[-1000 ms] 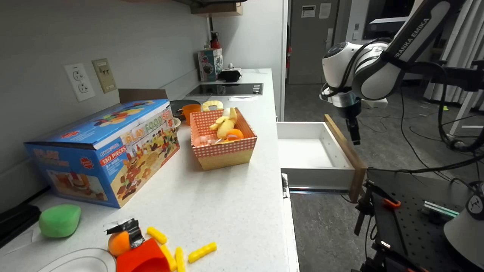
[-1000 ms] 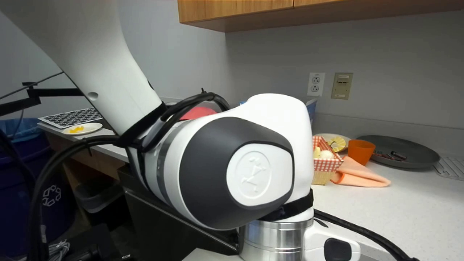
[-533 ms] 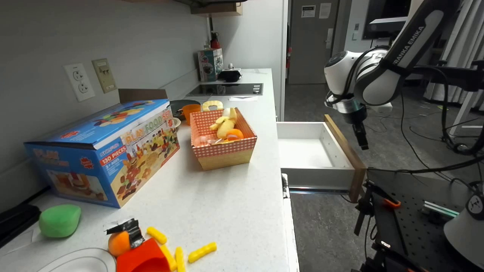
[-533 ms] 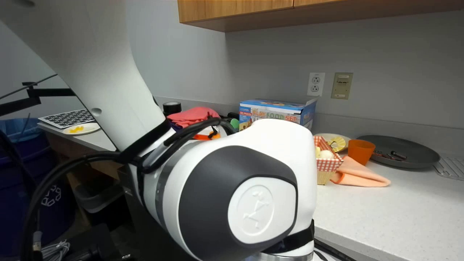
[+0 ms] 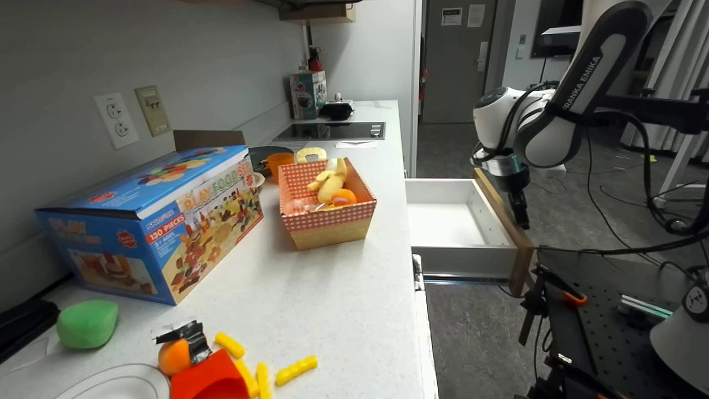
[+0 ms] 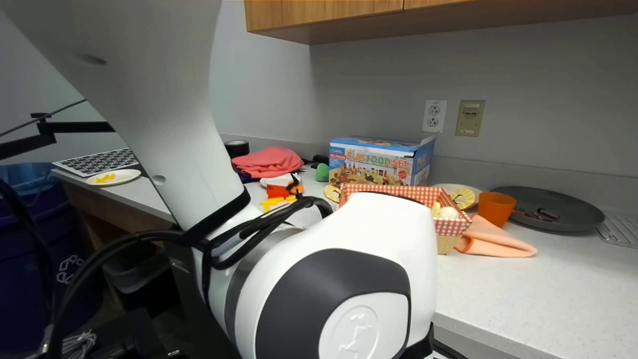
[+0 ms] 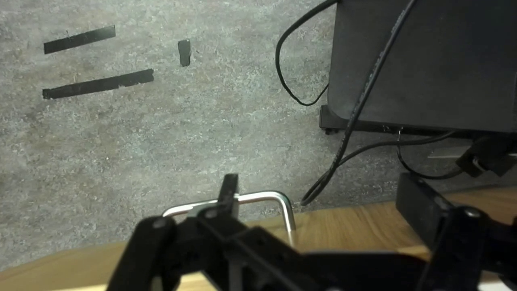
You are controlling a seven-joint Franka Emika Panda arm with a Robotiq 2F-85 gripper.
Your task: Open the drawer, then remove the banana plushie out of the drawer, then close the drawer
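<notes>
Gripper (image 5: 522, 224) sits lower and nearer to the pulled-out drawer (image 5: 460, 228) than a moment before

In an exterior view, the gripper hangs on the outer side of the drawer, close to its wooden front (image 5: 505, 212). The banana plushie (image 5: 331, 187) lies in the red checkered basket (image 5: 329, 237) on the white counter (image 5: 338, 310), together with an orange toy (image 5: 344, 197). So it is already out of the drawer.

In an exterior view, the arm (image 6: 199, 162) fills much of the foreground, lower than before, and more of the play food box (image 6: 375, 166) is visible behind it. It hides a part of the basket; an orange cup (image 6: 496, 209) stands near the dark grey pan (image 6: 573, 210).

In the wrist view, the 2 fingers (image 7: 422, 210) of the gripper are spread widely and hold nothing. Between them are seen the grey floor (image 7: 194, 129) and the wooden front. 1 finger overlaps with the metal handle (image 7: 262, 197) of the drawer; whether they touch, I cannot tell.
</notes>
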